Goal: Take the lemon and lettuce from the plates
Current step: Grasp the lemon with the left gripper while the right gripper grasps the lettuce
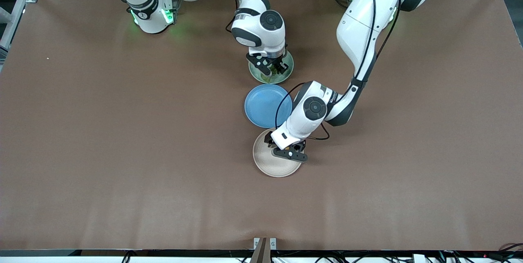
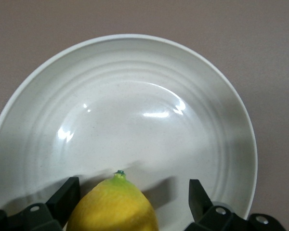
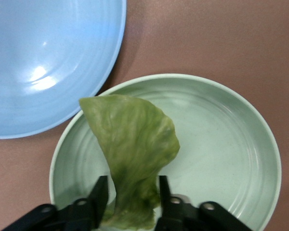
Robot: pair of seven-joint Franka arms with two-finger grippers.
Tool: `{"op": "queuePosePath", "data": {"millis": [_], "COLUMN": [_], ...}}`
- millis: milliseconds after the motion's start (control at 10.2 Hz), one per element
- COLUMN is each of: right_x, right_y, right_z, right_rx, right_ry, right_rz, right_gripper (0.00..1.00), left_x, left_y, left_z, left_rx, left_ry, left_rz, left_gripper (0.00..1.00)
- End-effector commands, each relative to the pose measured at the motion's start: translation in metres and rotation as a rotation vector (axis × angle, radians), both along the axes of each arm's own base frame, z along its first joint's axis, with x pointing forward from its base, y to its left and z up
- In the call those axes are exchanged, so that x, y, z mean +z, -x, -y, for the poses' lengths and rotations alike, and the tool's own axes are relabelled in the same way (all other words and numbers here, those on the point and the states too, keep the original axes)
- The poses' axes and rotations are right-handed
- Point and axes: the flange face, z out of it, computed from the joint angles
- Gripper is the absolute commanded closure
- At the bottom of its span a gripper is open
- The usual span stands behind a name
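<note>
The left gripper (image 1: 288,148) is low over the round beige-white plate (image 1: 269,165), which lies nearest to the front camera of the three plates. Its two black fingers (image 2: 67,195) stand wide apart, one on each side of the small oval bright yellow lemon (image 2: 113,204). In the left wrist view there is a gap on the right side, so they do not clamp the lemon. The lemon lies in this plate; its lower part is cut off by the picture edge.

The right gripper (image 1: 269,67) is over the pale mint green round plate (image 1: 288,71). Its fingers (image 3: 100,195) are closing on the wrinkly green lettuce leaf (image 3: 132,149), which stands out over the plate. The arm hides most of this plate in the front view.

The round blue plate (image 1: 261,105) lies on the brown surface (image 1: 122,132) between the two other plates.
</note>
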Motion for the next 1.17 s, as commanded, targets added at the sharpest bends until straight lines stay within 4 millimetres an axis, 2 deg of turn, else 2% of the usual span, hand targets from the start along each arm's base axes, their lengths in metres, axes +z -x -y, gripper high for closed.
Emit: {"op": "queuePosePath", "data": {"millis": [0, 98, 293, 390, 488, 585, 683, 878, 976, 1073], "right_x": [0.002, 0.003, 0.008, 0.025, 0.044, 0.056, 0.065, 0.082, 0.088, 0.093], "right_y": [-0.002, -0.007, -0.024, -0.032, -0.04, -0.05, -0.054, -0.075, -0.089, -0.107], "right_z": [-0.001, 0.002, 0.015, 0.026, 0.036, 0.052, 0.073, 0.118, 0.147, 0.177], "right_rx": [0.032, 0.049, 0.11, 0.177, 0.226, 0.268, 0.319, 0.382, 0.409, 0.431], "right_ry": [0.006, 0.005, 0.022, 0.056, 0.072, 0.074, 0.078, 0.082, 0.088, 0.098], "right_rz": [0.01, 0.013, 0.016, 0.018, 0.01, -0.001, 0.006, 0.008, 0.008, 0.002], "right_gripper": [1.0, 1.0, 1.0, 1.0, 1.0, 1.0, 1.0, 1.0, 1.0, 1.0], "left_x": [0.0, 0.001, -0.002, 0.003, 0.008, 0.013, 0.019, 0.055, 0.081, 0.113], "left_y": [0.003, 0.003, 0.007, 0.008, 0.009, 0.007, 0.005, -0.001, -0.014, -0.032], "left_z": [-0.001, -0.004, -0.005, -0.003, -0.003, -0.005, -0.008, -0.013, -0.033, -0.064], "left_rx": [-0.017, -0.015, 0.008, 0.035, 0.036, 0.035, 0.036, 0.039, 0.061, 0.072], "left_ry": [-0.037, -0.047, -0.067, -0.07, -0.076, -0.081, -0.086, -0.084, -0.082, -0.073], "left_rz": [-0.014, -0.037, -0.084, -0.104, -0.115, -0.123, -0.13, -0.13, -0.119, -0.106], "left_gripper": [0.01, 0.16, 0.63, 0.79, 0.87, 1.0, 1.0, 1.0, 1.0, 1.0]}}
